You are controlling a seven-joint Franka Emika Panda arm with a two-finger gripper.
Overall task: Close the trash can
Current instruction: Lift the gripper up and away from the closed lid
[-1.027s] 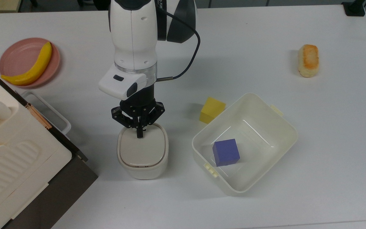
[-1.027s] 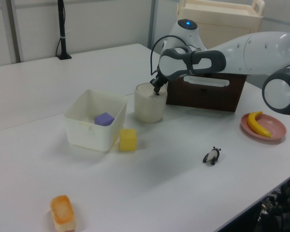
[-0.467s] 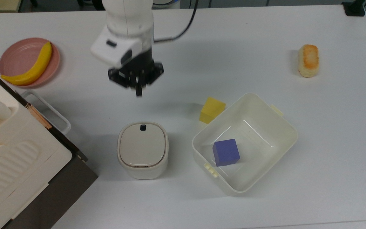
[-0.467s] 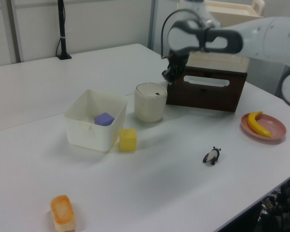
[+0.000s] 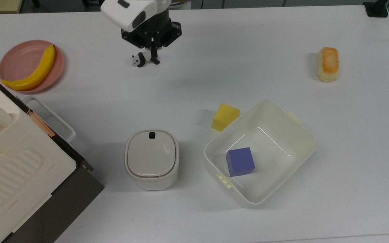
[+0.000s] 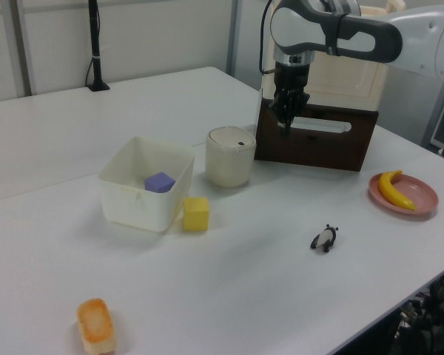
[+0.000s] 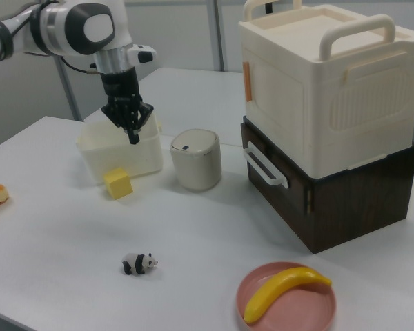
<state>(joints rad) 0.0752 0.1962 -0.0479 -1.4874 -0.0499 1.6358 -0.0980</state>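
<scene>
Well apart from gripper — trash can, lid flat down, nearer the top view's bottom edge. Fingers pressed together, holding nothing — raised above table.

Cream trash can, beige lid; yellow banana, pink plate.

A wide white bench runs under even, soft light. In the left view pale wall panels stand behind it, split by a grey upright post.
</scene>
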